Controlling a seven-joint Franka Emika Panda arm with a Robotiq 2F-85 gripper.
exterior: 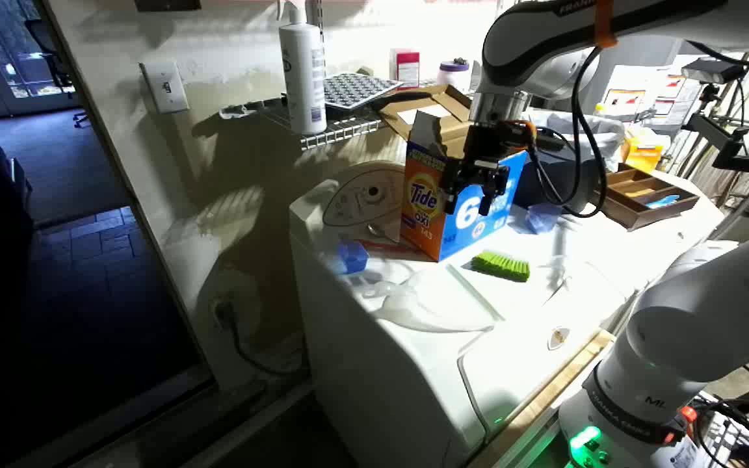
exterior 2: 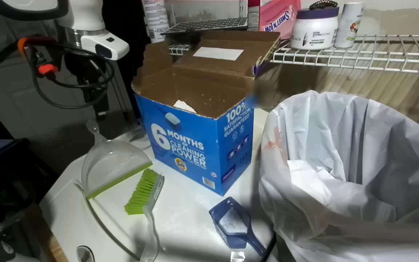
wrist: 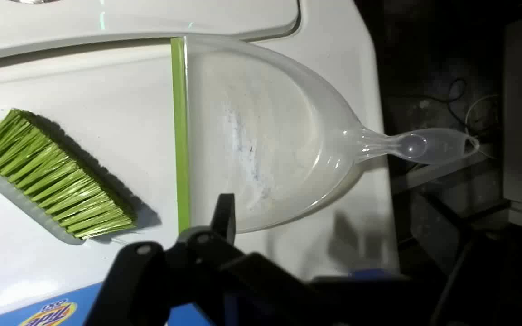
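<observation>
My jaws stand apart with nothing between; the dustpan (wrist: 270, 90) lies flat, probably to keep residue (wrist: 244, 147) inside.

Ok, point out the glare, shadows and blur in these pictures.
In an exterior view, glare bleaches the white appliance top and the lower left is nearly black; in an exterior view, a patch beside the blue box is blurred; in the wrist view, the brush casts a dark shadow and highlights glint on the dustpan.
</observation>
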